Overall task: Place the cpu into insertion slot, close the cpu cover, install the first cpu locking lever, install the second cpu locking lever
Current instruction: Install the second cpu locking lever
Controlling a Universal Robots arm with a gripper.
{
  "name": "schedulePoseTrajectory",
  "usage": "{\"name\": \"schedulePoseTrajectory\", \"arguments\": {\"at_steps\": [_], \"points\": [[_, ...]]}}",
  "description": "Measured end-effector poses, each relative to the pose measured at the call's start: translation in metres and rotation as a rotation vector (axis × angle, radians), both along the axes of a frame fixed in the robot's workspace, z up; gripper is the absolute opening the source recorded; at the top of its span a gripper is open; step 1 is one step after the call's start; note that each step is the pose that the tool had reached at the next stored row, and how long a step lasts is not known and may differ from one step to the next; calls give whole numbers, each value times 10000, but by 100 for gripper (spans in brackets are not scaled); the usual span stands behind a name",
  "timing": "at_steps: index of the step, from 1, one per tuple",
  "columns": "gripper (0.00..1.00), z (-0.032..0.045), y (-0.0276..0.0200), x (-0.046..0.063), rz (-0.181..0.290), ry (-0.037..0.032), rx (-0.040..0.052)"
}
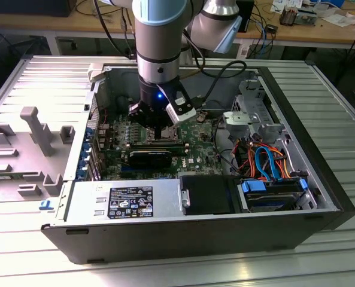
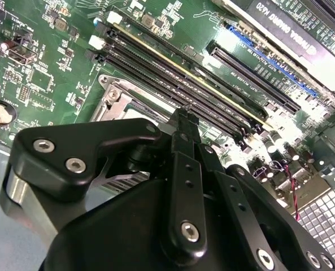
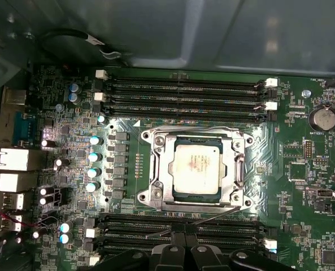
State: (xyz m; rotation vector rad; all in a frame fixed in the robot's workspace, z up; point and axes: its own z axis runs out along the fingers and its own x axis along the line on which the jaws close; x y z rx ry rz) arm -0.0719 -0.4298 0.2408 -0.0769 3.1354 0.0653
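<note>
In the first wrist view the cpu point(image 3: 196, 166), a silver-grey square chip, lies flat in the insertion slot point(image 3: 153, 195) at the middle of the green board. The cpu cover point(image 3: 235, 148), a silvery frame plate, lies down around it. A thin wire lever point(image 3: 215, 217) slants out from the socket's edge over the nearby memory slots. My gripper point(image 3: 184, 228) sits right at that lever, black fingers pressed together; whether they touch the lever is hidden. In the second wrist view the gripper point(image 2: 183, 116) hovers beside the socket's metal rim point(image 2: 117, 100). In the exterior view the gripper point(image 1: 159, 128) reaches down into the open computer case.
Long black memory slots point(image 3: 184, 93) flank the socket on both sides. A graphics card point(image 1: 150, 156), a power supply point(image 1: 126, 200) and a drive cage with orange and blue cables point(image 1: 267, 161) crowd the case. A grey fixture point(image 1: 27, 143) lies at the exterior view's left.
</note>
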Motion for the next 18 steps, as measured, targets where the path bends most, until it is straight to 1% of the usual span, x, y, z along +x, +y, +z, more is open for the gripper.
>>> {"name": "schedulePoseTrajectory", "arguments": {"at_steps": [18], "points": [[11, -18, 0, 0, 0, 0, 1]]}}
